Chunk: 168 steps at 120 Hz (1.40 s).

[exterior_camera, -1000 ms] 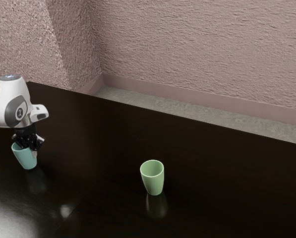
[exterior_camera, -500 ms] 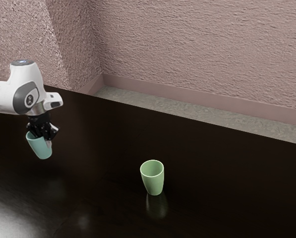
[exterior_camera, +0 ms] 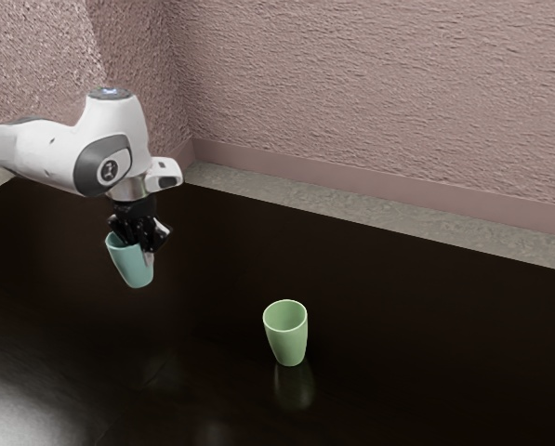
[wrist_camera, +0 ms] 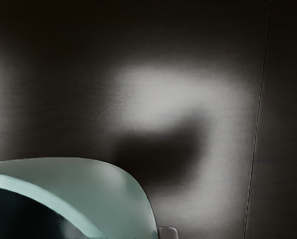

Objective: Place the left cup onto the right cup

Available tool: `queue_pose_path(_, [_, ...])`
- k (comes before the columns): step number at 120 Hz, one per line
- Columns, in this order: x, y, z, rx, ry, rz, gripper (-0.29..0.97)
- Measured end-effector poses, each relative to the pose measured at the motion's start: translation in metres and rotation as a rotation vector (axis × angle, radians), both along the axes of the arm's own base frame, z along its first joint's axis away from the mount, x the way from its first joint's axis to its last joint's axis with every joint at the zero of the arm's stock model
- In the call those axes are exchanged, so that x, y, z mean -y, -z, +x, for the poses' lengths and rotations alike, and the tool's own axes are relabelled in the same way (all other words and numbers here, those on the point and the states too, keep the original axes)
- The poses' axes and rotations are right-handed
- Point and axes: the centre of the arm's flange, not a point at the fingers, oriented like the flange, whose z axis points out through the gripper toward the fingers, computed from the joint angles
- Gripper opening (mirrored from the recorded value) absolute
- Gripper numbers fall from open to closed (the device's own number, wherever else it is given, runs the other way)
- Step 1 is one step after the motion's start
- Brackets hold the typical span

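Two plastic cups matter here: a teal tapered cup [exterior_camera: 131,267] held in the black two-finger tool [exterior_camera: 140,245], and a light green tapered cup [exterior_camera: 285,332] standing upright on the dark glossy table [exterior_camera: 416,316]. Over the last second the teal cup has left the table, where it sat near the exterior view's left edge, and has risen and travelled toward the exterior view's right. It now hangs in the air, clear of the surface, still well apart from the green cup and higher than its rim. That suggests the pick-up is done and the carry is under way, with roughly half the sideways distance left to cover.

The tool is clenched on the teal cup at its rim, apparently with one finger inside and one outside the wall, though the dark fingers against the dark table make that hard to confirm. The cup tilts slightly, its base leaning toward the exterior view's right.

The white arm [exterior_camera: 68,158] reaches in from the exterior view's left, its last link bent down so the hand points almost straight at the table. In the wrist view the teal cup's rim [wrist_camera: 83,184] looms just under the hand, with bare table [wrist_camera: 188,74] beyond it.
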Motion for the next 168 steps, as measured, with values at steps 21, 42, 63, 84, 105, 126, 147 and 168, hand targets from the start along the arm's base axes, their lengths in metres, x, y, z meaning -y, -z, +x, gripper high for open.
queue_pose_path(21, [0.042,-0.015,0.007,0.001,0.021,0.008,-0.10])
queue_pose_path(42, [0.068,-0.032,0.015,0.018,0.017,0.009,-0.10])
queue_pose_path(63, [0.088,-0.039,0.016,0.006,0.007,0.008,-0.10])
queue_pose_path(84, [0.107,-0.042,0.018,0.003,0.005,0.001,-0.10])
queue_pose_path(105, [0.132,-0.042,0.025,0.001,0.013,-0.010,-0.10])
queue_pose_path(126, [0.154,-0.037,0.031,-0.008,0.014,-0.022,-0.10])
queue_pose_path(147, [0.178,-0.032,0.033,-0.014,0.015,-0.033,-0.10])
queue_pose_path(168, [0.202,-0.029,0.032,-0.012,0.019,-0.029,-0.10])
